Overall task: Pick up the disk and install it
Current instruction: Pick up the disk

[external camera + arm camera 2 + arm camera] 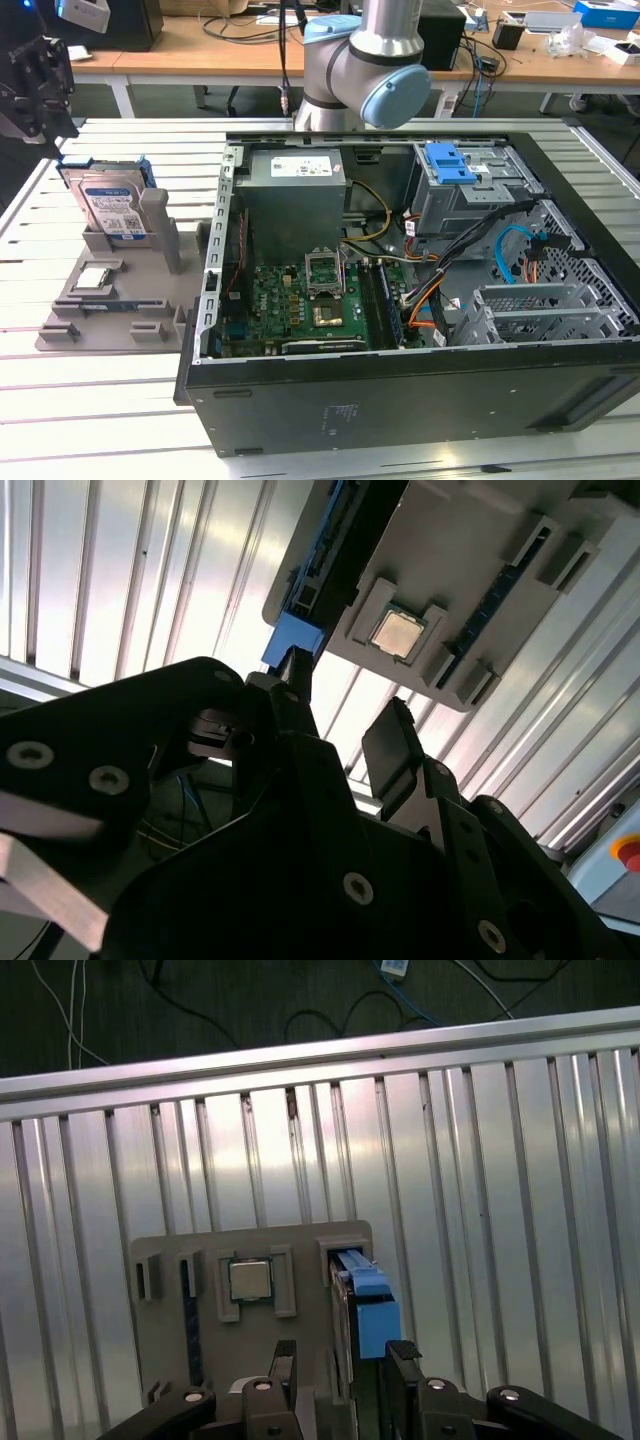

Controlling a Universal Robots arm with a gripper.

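Observation:
The disk [108,205] is a silver drive with a white-and-blue label and blue side rails. It stands tilted on edge in a grey holder [120,300] at the exterior view's left. My black gripper [55,120] hangs just above and behind the disk's top edge without touching it. In the first wrist view the gripper [343,1365] is open, its two fingertips [285,1358] set apart, and the disk's blue rail [368,1305] lies beyond the gap. The second wrist view shows the open gripper [345,720] near the disk's blue end [295,640].
A small square silver chip [249,1280] sits in a pocket of the holder beside the disk. The open black computer case [400,390] stands on the slatted metal table [90,400], with a blue-topped grey drive bay [450,165] inside. The arm's base [360,70] rises behind the case.

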